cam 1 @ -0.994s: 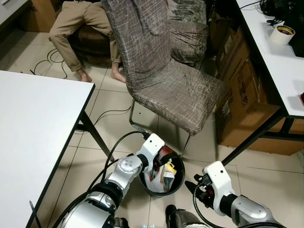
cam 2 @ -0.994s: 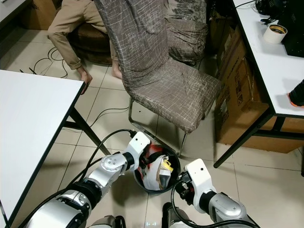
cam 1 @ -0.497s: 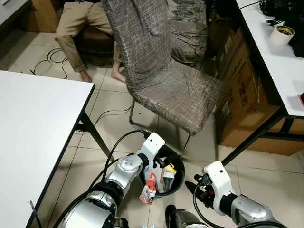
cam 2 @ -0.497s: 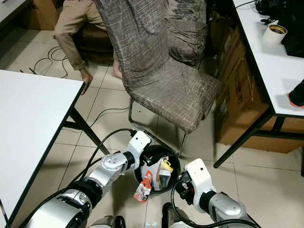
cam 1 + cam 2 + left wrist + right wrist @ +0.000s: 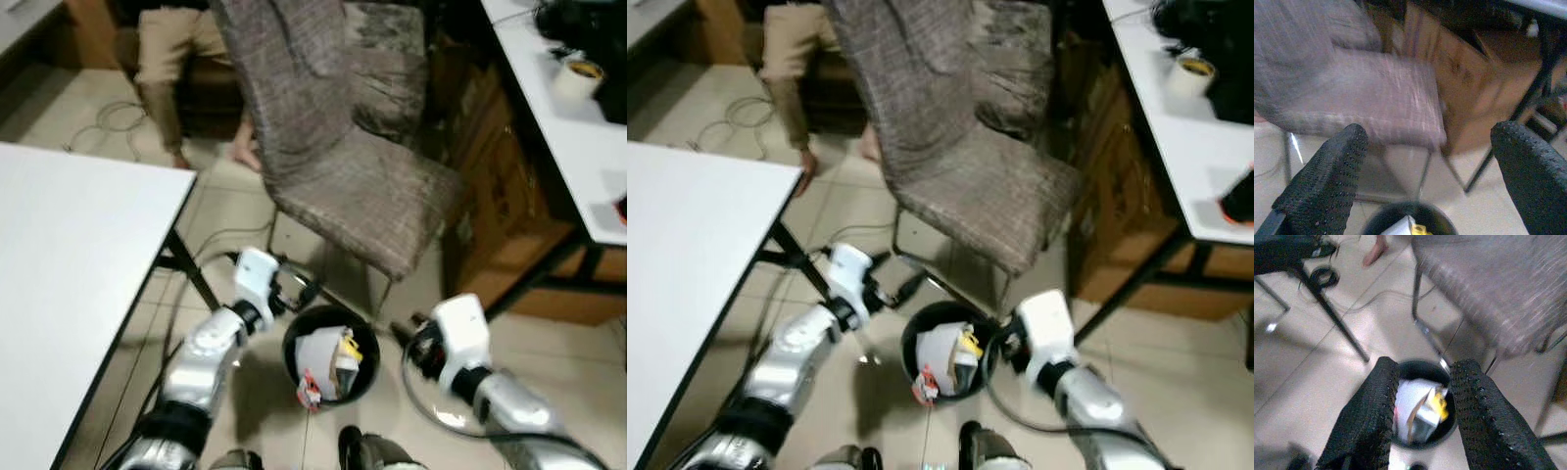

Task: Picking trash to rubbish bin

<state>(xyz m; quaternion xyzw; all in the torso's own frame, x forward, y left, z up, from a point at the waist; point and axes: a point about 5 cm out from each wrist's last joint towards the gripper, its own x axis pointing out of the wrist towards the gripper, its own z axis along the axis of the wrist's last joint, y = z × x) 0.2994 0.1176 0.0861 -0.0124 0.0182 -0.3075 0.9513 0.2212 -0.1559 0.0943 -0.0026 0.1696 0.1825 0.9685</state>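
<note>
Lower centre of the frame: rubbish bin (image 5: 330,354) holds light, crumpled trash (image 5: 323,360), best pinched at an edge; left claw (image 5: 1425,176) spread empty, right claw (image 5: 1420,416) parted.

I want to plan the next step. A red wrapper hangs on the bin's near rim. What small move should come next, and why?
Probably bring the open left gripper back down to the red wrapper and nudge it into the bin. The wrapper sits at the near rim, half over the edge, and the left gripper is raised beside the bin with nothing between its fingers.

Dim, motion-blurred frames, soft indoor light
</note>
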